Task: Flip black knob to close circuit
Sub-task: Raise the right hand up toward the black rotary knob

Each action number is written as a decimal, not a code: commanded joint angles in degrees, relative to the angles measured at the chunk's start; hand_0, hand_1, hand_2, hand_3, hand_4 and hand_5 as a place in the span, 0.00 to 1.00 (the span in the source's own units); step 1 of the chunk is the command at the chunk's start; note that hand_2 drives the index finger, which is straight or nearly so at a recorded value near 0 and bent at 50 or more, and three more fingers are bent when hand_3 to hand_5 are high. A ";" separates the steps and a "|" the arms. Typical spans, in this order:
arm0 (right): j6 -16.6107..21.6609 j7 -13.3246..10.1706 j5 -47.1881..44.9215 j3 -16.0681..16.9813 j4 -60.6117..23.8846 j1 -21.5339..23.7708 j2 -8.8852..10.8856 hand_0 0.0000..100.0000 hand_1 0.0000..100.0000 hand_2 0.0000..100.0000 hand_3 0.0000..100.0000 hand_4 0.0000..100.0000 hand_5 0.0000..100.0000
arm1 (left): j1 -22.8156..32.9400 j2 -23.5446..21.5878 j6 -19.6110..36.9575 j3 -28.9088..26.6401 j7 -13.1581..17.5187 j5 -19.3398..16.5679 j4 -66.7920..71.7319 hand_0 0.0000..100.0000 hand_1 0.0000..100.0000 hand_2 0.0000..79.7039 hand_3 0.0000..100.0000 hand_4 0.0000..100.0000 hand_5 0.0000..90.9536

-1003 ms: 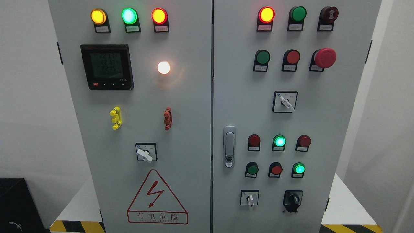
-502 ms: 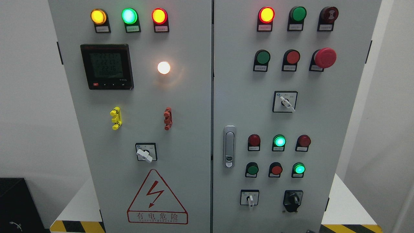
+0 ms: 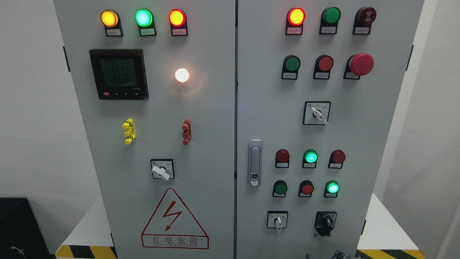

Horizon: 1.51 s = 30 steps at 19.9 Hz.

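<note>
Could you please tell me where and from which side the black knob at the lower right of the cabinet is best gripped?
Pinch the raised ridge of the black knob, probably coming straight at the door face. The ridge runs near upright, tilted slightly, so fingers should go on its left and right flanks. The square black base offers no hold.

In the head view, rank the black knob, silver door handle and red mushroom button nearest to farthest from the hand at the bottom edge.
From the right hand:
1. black knob, just above it, lower right.
2. silver door handle, up-left, mid panel.
3. red mushroom button, top right.
</note>
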<state>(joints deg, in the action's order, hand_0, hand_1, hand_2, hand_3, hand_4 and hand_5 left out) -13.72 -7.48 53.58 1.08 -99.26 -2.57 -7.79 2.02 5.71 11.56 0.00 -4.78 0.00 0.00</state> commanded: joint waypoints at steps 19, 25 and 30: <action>-0.34 2.47 7.68 7.27 4.95 -6.40 -0.74 0.00 0.14 0.80 0.94 0.77 0.82 | 0.00 -0.09 0.04 1.23 0.03 -1.23 1.23 0.12 0.56 0.00 0.00 0.00 0.00; -0.17 2.74 9.09 8.15 6.27 -8.33 -0.83 0.00 0.14 0.80 0.95 0.78 0.82 | 0.00 0.00 0.04 1.23 0.03 -1.23 1.23 0.12 0.56 0.00 0.00 0.00 0.00; -0.08 2.82 10.05 8.33 7.59 -9.21 -0.83 0.00 0.15 0.80 0.95 0.78 0.82 | 0.00 0.00 -0.05 1.23 0.03 -1.23 1.23 0.12 0.56 0.00 0.00 0.00 0.00</action>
<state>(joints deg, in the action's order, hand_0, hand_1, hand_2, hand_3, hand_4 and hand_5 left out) -13.95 -4.76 62.62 8.13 -93.94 -10.65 -8.47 2.02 5.71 11.56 0.00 -4.75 0.00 0.00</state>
